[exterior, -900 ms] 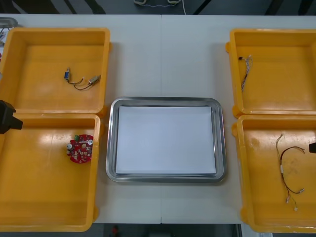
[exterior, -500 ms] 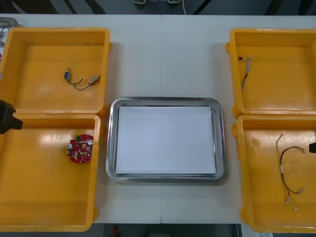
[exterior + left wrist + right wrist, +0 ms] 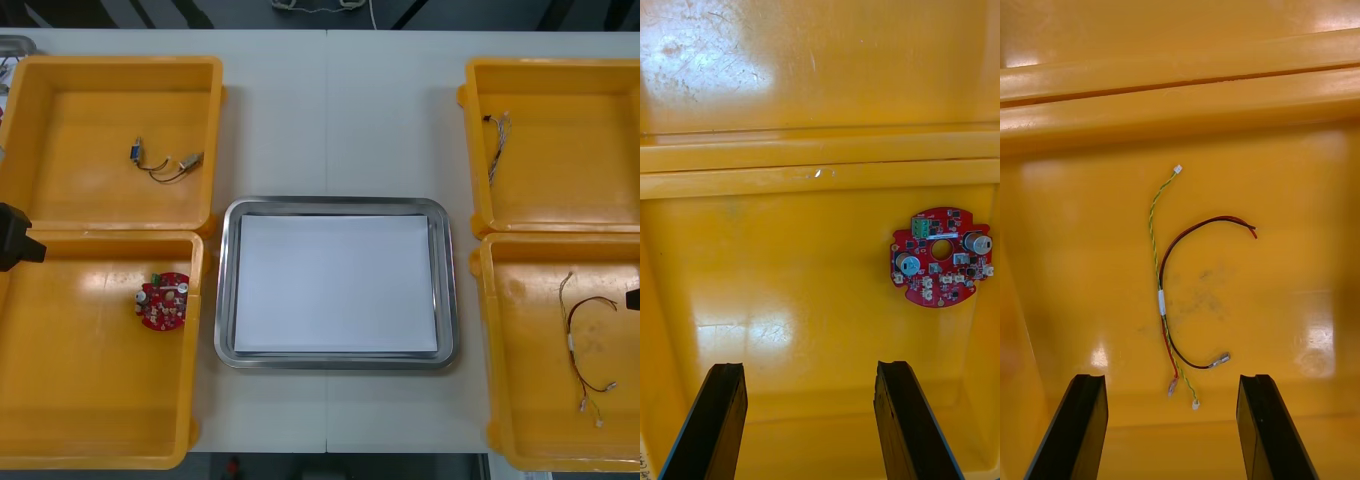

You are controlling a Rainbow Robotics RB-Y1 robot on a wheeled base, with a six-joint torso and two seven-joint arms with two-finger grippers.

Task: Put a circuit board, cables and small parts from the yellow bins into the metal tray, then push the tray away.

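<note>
Surface (image 3: 330,110): light, with one seam running from the near edge to the far edge through the middle. Dark floor shows beyond the far edge.

Tray (image 3: 227,290): centre of the surface, between the bin pairs, white inside, nothing in it.

Left far bin (image 3: 90,190): a short cable with small parts (image 3: 165,164) on the floor.
Left near bin (image 3: 90,400): board (image 3: 163,301) lies flat near the wall on the tray side.
Right far bin (image 3: 570,190): one thin pale cable (image 3: 497,135) near the wall on the tray side.
Right near bin (image 3: 530,400): a red, black and yellow cable (image 3: 580,345), loosely curved, flat on the floor.

Left jaws: open, holding nothing. The left arm (image 3: 15,238) sits at the outer edge of the left bins. In the wrist view the fingers (image 3: 722,420) stand wide apart above the near bin's floor; the board (image 3: 941,256) lies beyond the tips, apart from both.

Right jaws: open, holding nothing. The right arm (image 3: 633,298) sits at the outer edge of the right near bin. The fingers (image 3: 1259,427) are apart; the cable (image 3: 1169,300) lies beyond them, its near ends close to the gap, touching neither.
</note>
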